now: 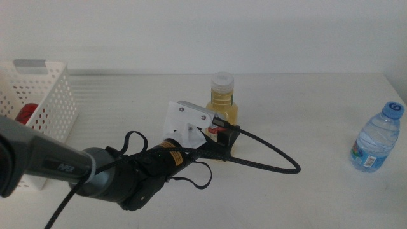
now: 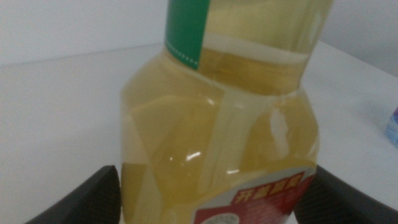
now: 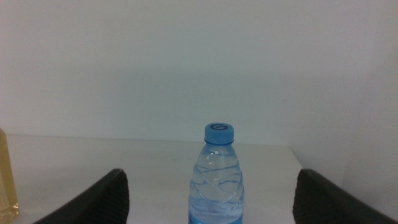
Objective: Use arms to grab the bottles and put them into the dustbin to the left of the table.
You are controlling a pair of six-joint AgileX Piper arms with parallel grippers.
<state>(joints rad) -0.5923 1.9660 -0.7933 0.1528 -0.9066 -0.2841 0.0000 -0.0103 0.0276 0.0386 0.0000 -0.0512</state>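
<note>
The yellow juice bottle [image 1: 224,102] with a white cap stands upright mid-table. My left gripper [image 1: 219,137] reaches in from the lower left and is open, one jaw on each side of the bottle's lower body. In the left wrist view the juice bottle [image 2: 217,124] fills the frame between the jaws of the left gripper [image 2: 214,202]. The clear water bottle [image 1: 378,137] with a blue cap stands at the right edge. In the right wrist view the water bottle [image 3: 217,177] stands ahead of my open right gripper [image 3: 210,190], which holds nothing. The right arm is outside the middle view.
The white perforated dustbin [image 1: 54,89] sits at the table's left side with a red can [image 1: 25,113] inside. A black cable [image 1: 280,159] loops over the white table [image 1: 127,95] to the right of the left gripper. The juice bottle's edge [image 3: 5,177] shows in the right wrist view.
</note>
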